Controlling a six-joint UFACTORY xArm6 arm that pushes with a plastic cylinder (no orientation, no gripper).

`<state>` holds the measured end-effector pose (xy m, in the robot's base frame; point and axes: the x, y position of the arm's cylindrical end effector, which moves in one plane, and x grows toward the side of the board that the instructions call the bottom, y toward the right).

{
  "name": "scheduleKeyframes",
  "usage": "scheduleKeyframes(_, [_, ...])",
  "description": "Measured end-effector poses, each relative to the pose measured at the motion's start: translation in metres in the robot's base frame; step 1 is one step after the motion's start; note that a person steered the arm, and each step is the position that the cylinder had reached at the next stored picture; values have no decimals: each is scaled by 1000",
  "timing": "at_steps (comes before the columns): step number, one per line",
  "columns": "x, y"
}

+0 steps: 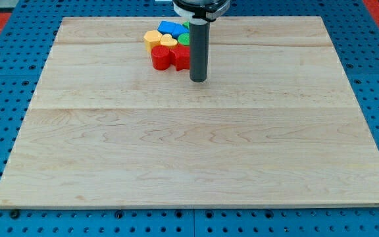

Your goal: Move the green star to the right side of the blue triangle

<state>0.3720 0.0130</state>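
Resting on the wooden board (196, 158), my tip (198, 80) is the lower end of a straight dark rod; it carries no jaws, so nothing opens, closes or grips anything, and it simply stands on the surface just below and to the view's right of a tight cluster of small coloured blocks near the view's top centre.

A round green block (185, 38) shows against the rod's left edge, partly hidden behind the rod. A second scrap of green (186, 26) peeks out higher up, right beside the rod; it is probably the green star block, but I cannot make out its shape. Just to the view's left of that lie two blue blocks, at the top of the cluster: a four-sided one and, touching it on the view's right, another, whose exact outline is hard to read from here and which is probably the blue triangle.

Below the blue ones sit two yellow blocks: one blocky piece (152, 37) at the cluster's left edge and one heart-like piece (168, 41) beside it. Lowest in the group are two red blocks, a round one (160, 58) and another (181, 57) touching it on the view's right, right next to the rod.

Around the board lies a blue perforated table (5, 79).
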Motion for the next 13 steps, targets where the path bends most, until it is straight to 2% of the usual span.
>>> scheduleKeyframes(1, [0, 0])
scheduleKeyframes(3, [29, -14])
scheduleKeyframes(4, [20, -105])
scheduleKeyframes(5, [-38, -215])
scheduleKeyframes(6, [-123, -178])
scheduleKeyframes(7, [-161, -50])
scheduleKeyframes(8, [-159, -21])
scheduleKeyframes(9, [-162, -15])
scheduleKeyframes(10, [-172, -39])
scheduleKeyframes(11, [-179, -18])
scheduleKeyframes(12, [-167, 46])
scheduleKeyframes(13, [-109, 58])
